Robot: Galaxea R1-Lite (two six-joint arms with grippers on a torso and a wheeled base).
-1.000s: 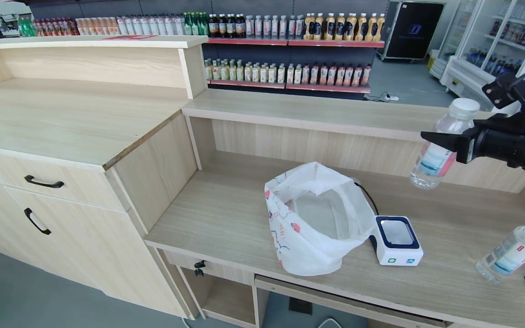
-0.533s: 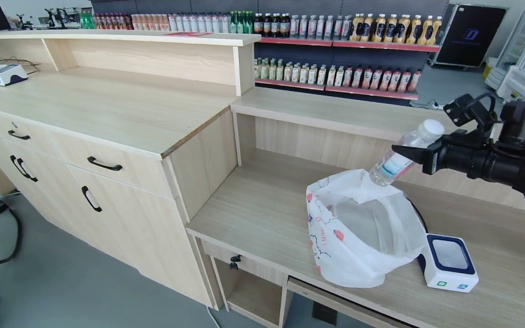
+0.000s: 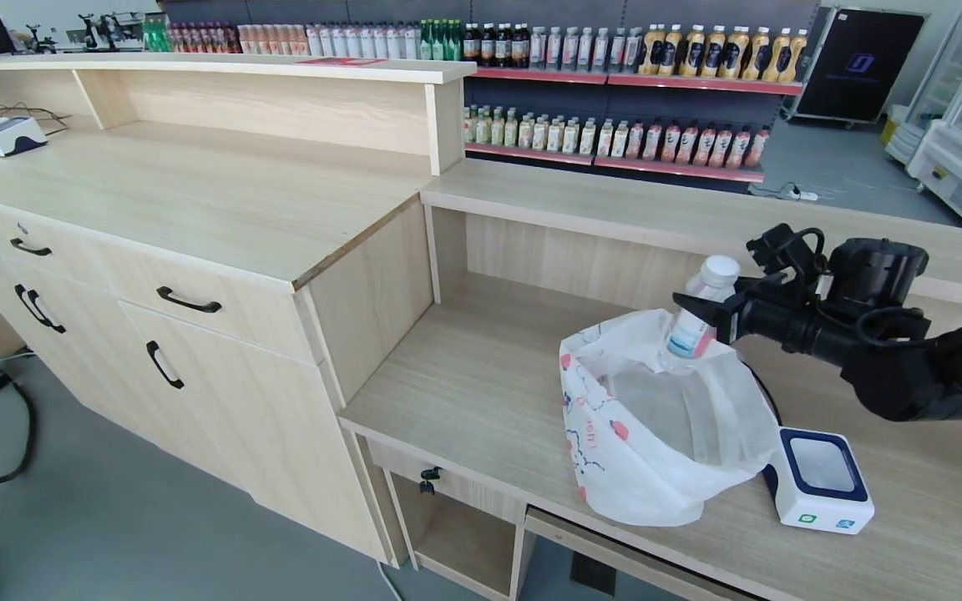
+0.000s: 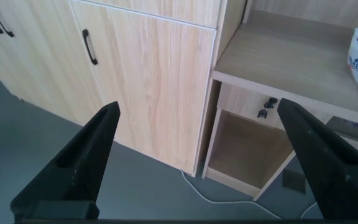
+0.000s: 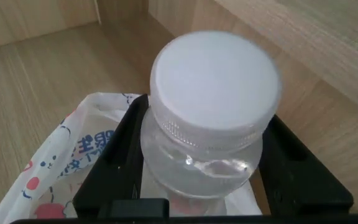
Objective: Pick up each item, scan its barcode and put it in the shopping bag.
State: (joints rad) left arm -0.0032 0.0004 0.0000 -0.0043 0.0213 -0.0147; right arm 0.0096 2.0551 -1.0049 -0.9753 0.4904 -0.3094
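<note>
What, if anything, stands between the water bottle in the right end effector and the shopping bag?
Nothing visible. The right end effector holds the water bottle over the shopping bag, whose mouth is open, with the bottle's bottom already inside it. The scanner sits beside the bag, off that path.

Matte black right arm (image 3: 924, 376), looped cable (image 3: 800, 243), wedge-fingered black hand (image 3: 690, 311)
</note>
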